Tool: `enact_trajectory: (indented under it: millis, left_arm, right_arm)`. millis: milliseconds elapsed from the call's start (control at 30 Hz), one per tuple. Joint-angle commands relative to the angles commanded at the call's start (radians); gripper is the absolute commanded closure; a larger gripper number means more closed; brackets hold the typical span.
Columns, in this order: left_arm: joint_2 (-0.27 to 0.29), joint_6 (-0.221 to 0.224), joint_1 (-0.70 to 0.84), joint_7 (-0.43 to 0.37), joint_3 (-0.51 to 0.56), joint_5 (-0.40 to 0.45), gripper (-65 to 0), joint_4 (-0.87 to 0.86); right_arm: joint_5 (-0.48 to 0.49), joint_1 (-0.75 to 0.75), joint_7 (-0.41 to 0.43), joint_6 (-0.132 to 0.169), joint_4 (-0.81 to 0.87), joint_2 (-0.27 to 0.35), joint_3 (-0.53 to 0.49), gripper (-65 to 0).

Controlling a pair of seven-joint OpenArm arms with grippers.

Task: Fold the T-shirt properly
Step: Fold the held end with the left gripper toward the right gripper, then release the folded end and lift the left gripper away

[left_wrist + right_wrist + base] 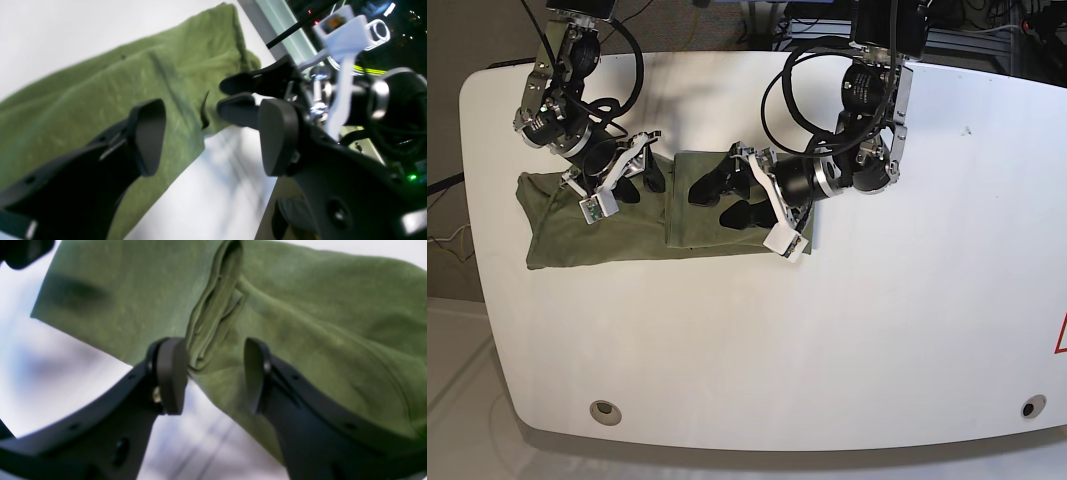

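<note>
The olive T-shirt [597,225] lies on the white table [877,320], towards its far left, as a long folded band. Its right end is hidden under the left gripper [722,198], so the edge there is hard to read. Left gripper fingers are wide apart, nothing between them; in the left wrist view the picture is blurred. Right gripper [213,373] is also spread, w/ a bunched fold of cloth just between its pads, not pinched. Collar and label can't be made out.

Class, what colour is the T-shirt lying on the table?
Plain olive green, with no pattern. The T-shirt shows best in the right wrist view.
</note>
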Motion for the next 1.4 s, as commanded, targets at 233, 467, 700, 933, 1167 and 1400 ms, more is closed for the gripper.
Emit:
enact_trajectory:
  millis: [233,467,700,933,1167,1400]
  left_arm:
    - [-0.005,0.004,-0.003,-0.038,-0.003,0.046,-40.7,0.009]
    - [-0.036,0.014,-0.017,-0.030,-0.002,0.038,-41.0,0.013]
    - [-0.084,0.012,-0.023,-0.018,-0.002,0.033,-40.3,0.024]
    - [-0.130,0.022,-0.020,0.002,0.002,0.076,-37.8,0.092]
    - [-0.118,0.177,-0.017,-0.047,0.002,0.269,-37.2,0.101]
    - [-0.117,0.256,-0.011,-0.075,-0.004,0.320,-38.0,0.083]
  right_arm:
    - [0.002,-0.005,-0.001,0.000,-0.001,-0.001,-0.007,-27.6]
    - [0.008,-0.011,-0.006,0.000,-0.005,-0.004,-0.008,-27.7]
    - [0.019,-0.007,-0.015,0.000,-0.003,-0.001,0.025,-27.8]
    - [0.040,0.058,-0.090,0.000,-0.007,0.033,0.160,-27.7]
    - [0.069,0.129,-0.171,0.000,-0.027,0.095,0.204,-35.0]
    - [0.105,0.195,-0.157,0.000,-0.094,0.184,0.247,-47.2]
